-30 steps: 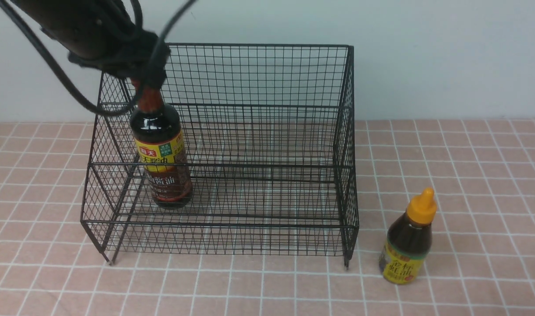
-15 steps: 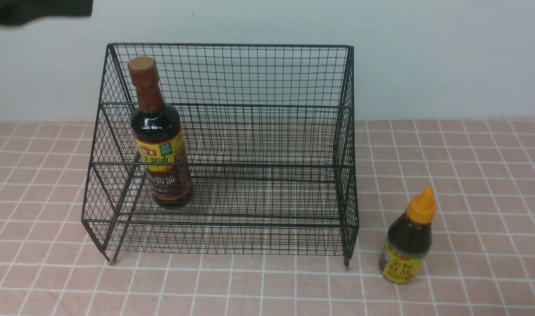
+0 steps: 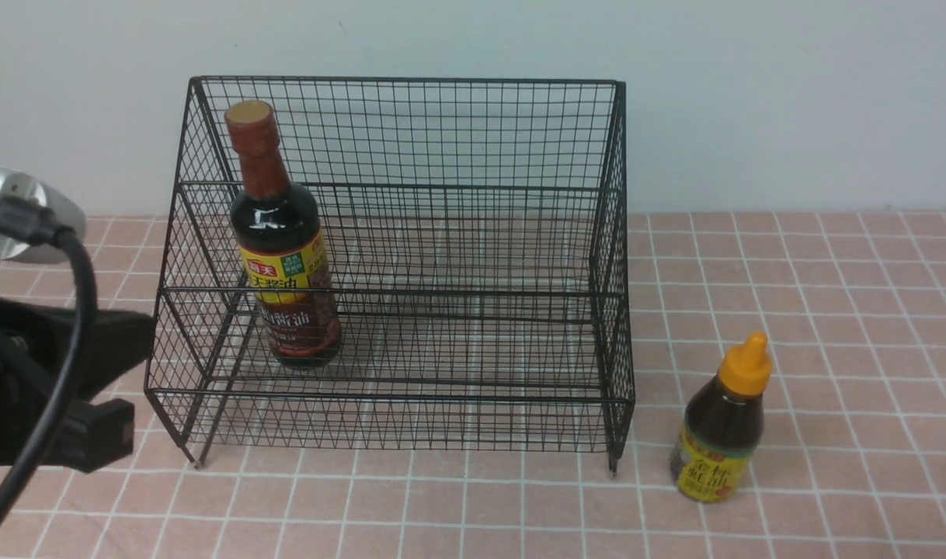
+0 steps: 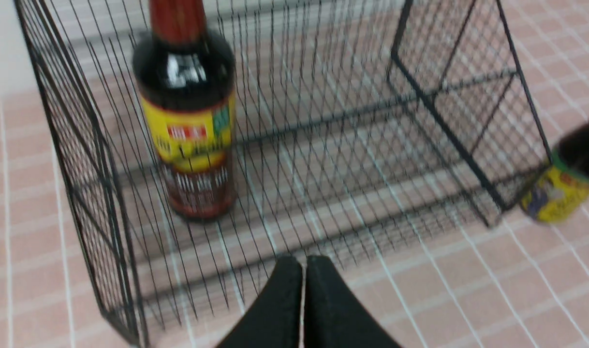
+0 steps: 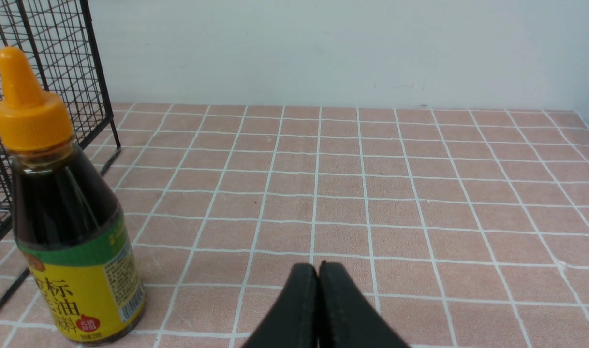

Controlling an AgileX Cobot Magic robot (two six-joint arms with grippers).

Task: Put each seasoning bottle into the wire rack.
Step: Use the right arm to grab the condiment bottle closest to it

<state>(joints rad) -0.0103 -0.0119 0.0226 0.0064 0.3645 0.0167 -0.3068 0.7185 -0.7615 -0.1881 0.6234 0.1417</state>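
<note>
**Finding: one item outstanding, right side favoured**

The short orange-capped bottle (image 3: 721, 435) stands upright on the tiled cloth (image 3: 830, 326), just outside the wire rack's (image 3: 403, 79) right wall, at four o'clock from rack centre. The right gripper (image 5: 318, 267), pressed together and empty, is nearer; the bottle lies ahead of it at about ten o'clock. The left gripper (image 4: 303, 261), likewise closed on nothing, faces the rack front, where the tall bottle (image 3: 286, 264) stands inside. The front view omits the right claw; only its wrist view shows it.

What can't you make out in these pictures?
- Tall bottle: cap cut off by left wrist view's edge; lower label barred by rack wires in front view.
- Short bottle: blurred, cut off in left wrist view.
- Right gripper: outside front view; only its tips show.
</note>
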